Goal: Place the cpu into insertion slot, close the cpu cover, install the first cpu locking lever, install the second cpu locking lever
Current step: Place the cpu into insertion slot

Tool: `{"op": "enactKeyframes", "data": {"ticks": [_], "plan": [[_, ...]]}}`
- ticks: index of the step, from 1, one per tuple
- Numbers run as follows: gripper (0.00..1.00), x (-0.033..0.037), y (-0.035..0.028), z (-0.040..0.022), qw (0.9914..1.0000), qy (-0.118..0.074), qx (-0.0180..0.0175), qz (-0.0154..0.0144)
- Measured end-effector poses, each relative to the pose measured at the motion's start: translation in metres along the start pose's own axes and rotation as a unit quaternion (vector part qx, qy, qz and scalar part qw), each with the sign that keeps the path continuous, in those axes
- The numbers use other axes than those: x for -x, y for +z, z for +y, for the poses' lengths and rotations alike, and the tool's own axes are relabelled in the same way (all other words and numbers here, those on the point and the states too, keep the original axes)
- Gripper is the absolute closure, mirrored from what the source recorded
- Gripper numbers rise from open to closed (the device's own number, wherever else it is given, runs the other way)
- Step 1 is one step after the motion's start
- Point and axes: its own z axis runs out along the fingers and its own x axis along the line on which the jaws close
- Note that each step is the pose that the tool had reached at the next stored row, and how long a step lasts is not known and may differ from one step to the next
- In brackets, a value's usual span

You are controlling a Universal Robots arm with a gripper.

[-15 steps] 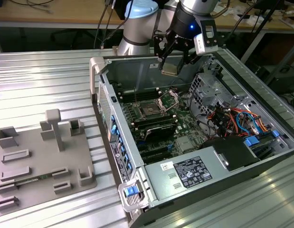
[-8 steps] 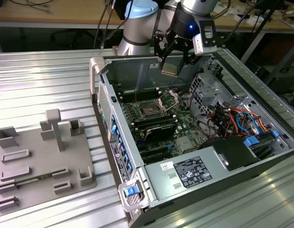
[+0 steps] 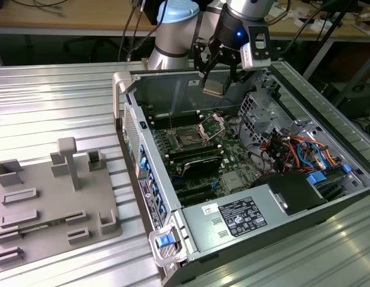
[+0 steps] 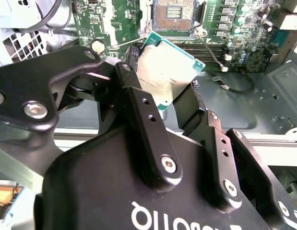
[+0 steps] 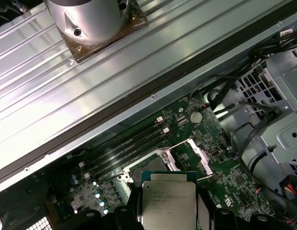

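The gripper (image 3: pixel 217 78) hangs over the open computer case (image 3: pixel 146 179), its two black fingers (image 4: pixel 143 110) pinched on the cpu (image 3: pixel 213 89). The second wrist view shows the hold clearly: the fingers press on opposite edges of the chip, so the silvery face stays unobstructed. A grip like that probably also keeps the underside clear for seating.

The chip is in the air, well apart from the motherboard (image 3: pixel 232 161) and not yet over its target. In the exterior view it sits in front of the rear wall of the case, with the insertion slot (image 3: pixel 186 137) lower down and nearer the camera. In the second wrist view the chip looks turned at an angle to the socket's square outline, so I judge it is not yet squared up.

The cpu cover (image 3: pixel 213 124) stands tilted up on its hinge beside the slot, which leaves the dark socket exposed to receive the chip. The work stands at the first step: chip carried, socket empty, cover not yet closed
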Motion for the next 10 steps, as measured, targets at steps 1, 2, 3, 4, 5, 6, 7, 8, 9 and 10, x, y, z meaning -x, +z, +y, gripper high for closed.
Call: {"op": "enactKeyframes", "data": {"ticks": [1,2,3,4,5,6,7,8,9,10], "plan": [[0.45,0.0,0.0001,0.0,1.0,0.003,0.0,-0.0003],[0.45,0.0,0.0001,-0.0001,0.99998,0.006,0.0001,-0.0005],[0.45,0.0,0.0003,-0.0001,0.99996,0.009,0.0002,-0.0008],[0.45,0.0,0.0003,-0.0001,0.99994,0.011,0.0002,-0.001],[0.45,0.0,0.0004,-0.0001,0.99989,0.015,0.0003,-0.0013],[0.45,-0.0001,0.0005,-0.0001,0.99984,0.018,0.0003,-0.0016],[0.45,-0.0001,0.0006,-0.0001,0.9998,0.02,0.0004,-0.0018],[0.45,-0.0002,0.0008,-0.0002,0.99973,0.023,0.0005,-0.0021],[0.45,-0.0004,0.0009,-0.0004,0.99965,0.026,0.0005,-0.0023],[0.45,-0.0005,0.0011,-0.0005,0.99955,0.03,0.0005,-0.0027]]}}
